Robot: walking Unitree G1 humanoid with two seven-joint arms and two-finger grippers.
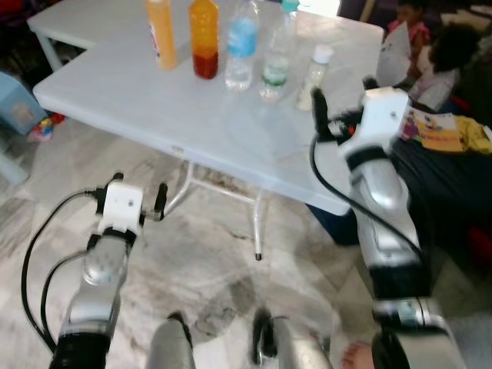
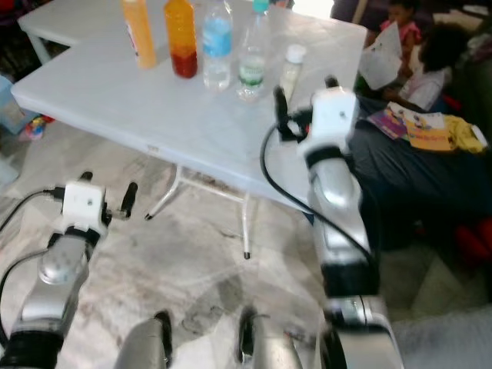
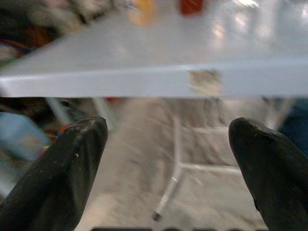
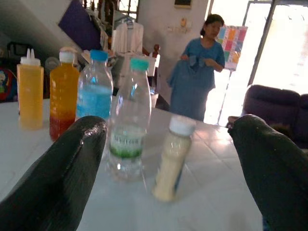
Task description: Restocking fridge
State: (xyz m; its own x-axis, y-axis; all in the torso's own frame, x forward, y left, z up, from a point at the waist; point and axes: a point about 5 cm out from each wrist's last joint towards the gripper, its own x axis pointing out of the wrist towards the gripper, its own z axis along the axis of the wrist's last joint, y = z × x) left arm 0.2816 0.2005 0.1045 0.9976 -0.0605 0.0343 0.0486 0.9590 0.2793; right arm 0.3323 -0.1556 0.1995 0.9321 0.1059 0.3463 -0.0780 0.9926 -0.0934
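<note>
Small white-capped bottle (image 4: 172,161): stands at worktop (image 1: 154,115) edge, nearest right gripper (image 4: 168,159), jaws apart. Advance level, straddle mid-body, avoid clear water bottle (image 4: 129,120) just beside. Left gripper (image 3: 168,159) low, jaws apart.

The yellow bottle (image 1: 161,34) and orange bottle (image 1: 204,38) at twelve o'clock lose their caps to the top edge in the head views. The table (image 3: 144,79) in the left wrist view is blurred, and the bottles on it are only smears of colour. A label (image 3: 204,82) on its edge is unreadable. The person (image 1: 438,61) at two o'clock is beyond the right arm. The book (image 1: 434,129) is too blurred to read.
</note>
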